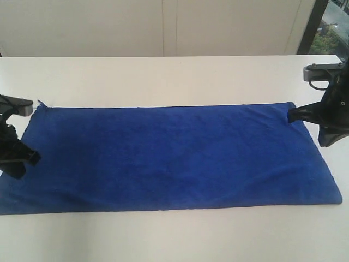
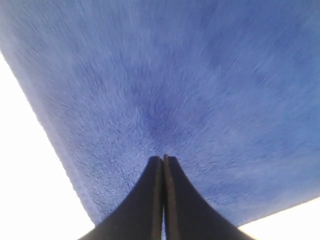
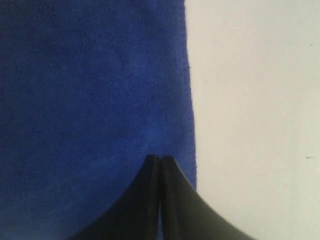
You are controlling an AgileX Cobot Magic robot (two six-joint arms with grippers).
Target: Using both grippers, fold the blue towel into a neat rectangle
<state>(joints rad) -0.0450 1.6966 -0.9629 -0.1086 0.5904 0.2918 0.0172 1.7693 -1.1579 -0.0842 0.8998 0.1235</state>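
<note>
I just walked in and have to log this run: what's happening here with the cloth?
A two-armed robot is setting up to fold the blue towel, which lies spread flat and unfolded on the white table. The left claw is above the towel's left end, and the right claw is at its far right corner. Both claws' fingers are pressed together; whether any cloth is pinched between them cannot be told. No fold has been made yet.

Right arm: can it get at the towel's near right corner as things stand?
Probably yes. The right gripper sits at the blue towel's far right corner, and nothing stands along that short edge down to the near corner.
</note>
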